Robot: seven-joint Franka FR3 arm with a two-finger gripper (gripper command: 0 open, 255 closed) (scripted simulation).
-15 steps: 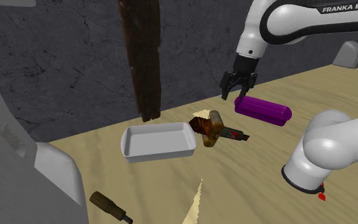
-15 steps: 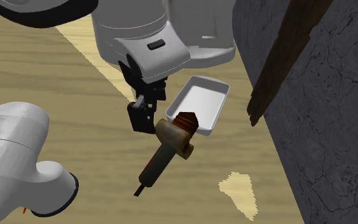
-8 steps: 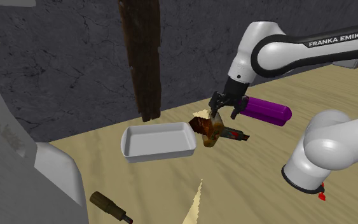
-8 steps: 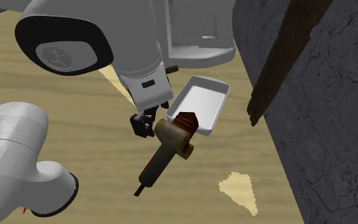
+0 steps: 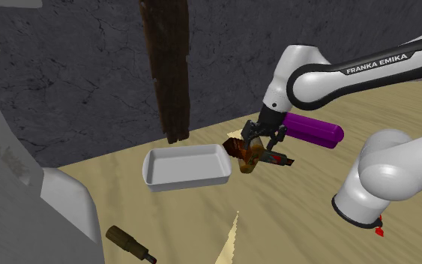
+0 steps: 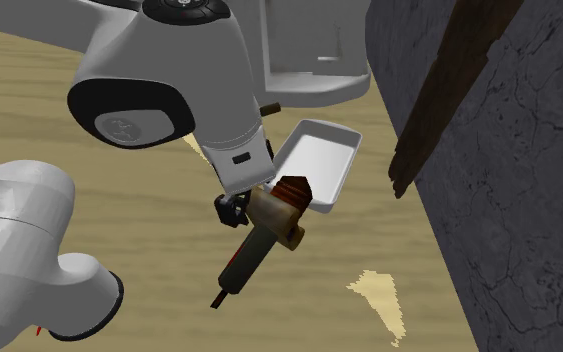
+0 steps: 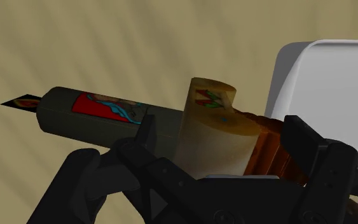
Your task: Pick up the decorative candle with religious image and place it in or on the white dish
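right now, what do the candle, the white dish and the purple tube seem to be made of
Candle: matte dark body with a printed red-and-teal picture, cream waxy-looking collar; probably wax, uncertain.
White dish: smooth, plain, faint sheen; ceramic or plastic, unclear.
Purple tube: even glossy colour, likely plastic.

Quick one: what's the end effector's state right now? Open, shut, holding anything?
End effector: open, its fingers standing apart on either side of the candle, not clasping it.
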